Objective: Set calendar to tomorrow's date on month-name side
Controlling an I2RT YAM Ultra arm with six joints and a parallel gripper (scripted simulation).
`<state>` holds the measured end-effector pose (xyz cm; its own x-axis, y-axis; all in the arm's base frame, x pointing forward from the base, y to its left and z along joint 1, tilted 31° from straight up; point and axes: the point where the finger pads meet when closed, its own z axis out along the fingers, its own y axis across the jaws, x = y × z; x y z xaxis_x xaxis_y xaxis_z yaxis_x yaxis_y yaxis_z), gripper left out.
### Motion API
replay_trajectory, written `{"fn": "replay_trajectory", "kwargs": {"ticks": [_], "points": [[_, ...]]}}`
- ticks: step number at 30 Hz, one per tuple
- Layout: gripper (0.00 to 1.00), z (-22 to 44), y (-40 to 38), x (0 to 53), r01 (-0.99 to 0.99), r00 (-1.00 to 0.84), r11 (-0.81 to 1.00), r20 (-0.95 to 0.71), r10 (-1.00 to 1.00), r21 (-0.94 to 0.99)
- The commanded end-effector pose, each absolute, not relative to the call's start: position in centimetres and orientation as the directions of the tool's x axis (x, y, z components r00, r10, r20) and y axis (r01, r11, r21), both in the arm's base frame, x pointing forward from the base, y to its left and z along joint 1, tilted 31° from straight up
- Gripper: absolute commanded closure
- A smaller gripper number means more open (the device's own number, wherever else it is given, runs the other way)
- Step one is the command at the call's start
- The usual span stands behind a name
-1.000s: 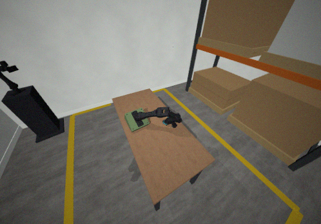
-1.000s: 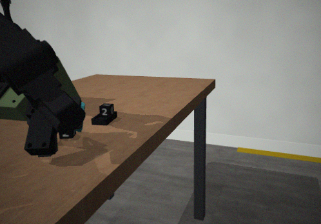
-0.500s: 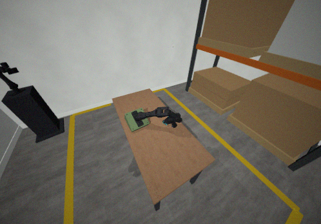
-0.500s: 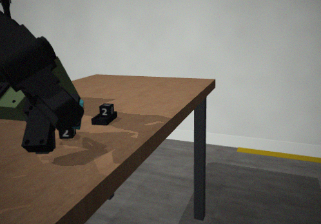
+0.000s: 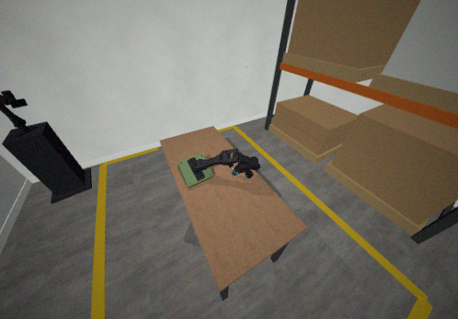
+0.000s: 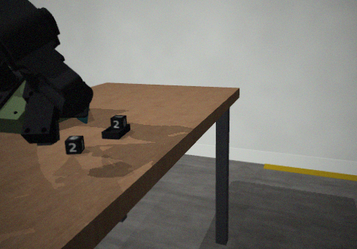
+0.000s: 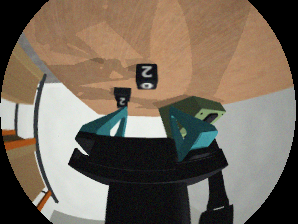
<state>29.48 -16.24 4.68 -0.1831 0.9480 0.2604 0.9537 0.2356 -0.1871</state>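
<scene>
Two teal jaws stand parted on the left, pinching nothing; near them one cube [image 6: 74,145] [image 7: 146,76] sits on the table [image 6: 165,102] [image 7: 210,60], a 2 facing out; rightward, another cube [image 6: 118,123] [image 7: 122,97] stands in the tray [image 6: 112,134].

Brown table [image 5: 248,223] [image 6: 172,100] [image 7: 215,65] is carrying my green base plate [image 5: 183,172] [image 6: 11,122] [image 7: 192,104], a black tray [image 6: 110,134] and a loose black cube [image 6: 74,146] [image 7: 146,75].
</scene>
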Motion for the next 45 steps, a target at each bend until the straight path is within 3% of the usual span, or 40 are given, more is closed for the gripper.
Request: {"fn": "replay_trajectory", "kwargs": {"ticks": [1, 16, 23, 33, 39, 45], "points": [[0.34, 5.92, -15.55, 29.90, 0.955, -0.193, 0.241, 0.255, 0.947, -0.175], [0.34, 6.39, -15.18, 29.90, 0.953, -0.207, 0.244, 0.203, 0.957, -0.178], [0.34, 6.42, -15.04, 29.88, 0.954, -0.243, 0.242, 0.016, 0.970, -0.176], [0.34, 6.37, -14.99, 29.87, 0.953, -0.256, 0.243, -0.053, 0.965, -0.178], [0.34, 6.36, -14.85, 29.85, 0.954, -0.279, 0.242, -0.223, 0.934, -0.176], [0.34, 6.38, -14.82, 29.85, 0.955, -0.281, 0.242, -0.258, 0.924, -0.174]]}}
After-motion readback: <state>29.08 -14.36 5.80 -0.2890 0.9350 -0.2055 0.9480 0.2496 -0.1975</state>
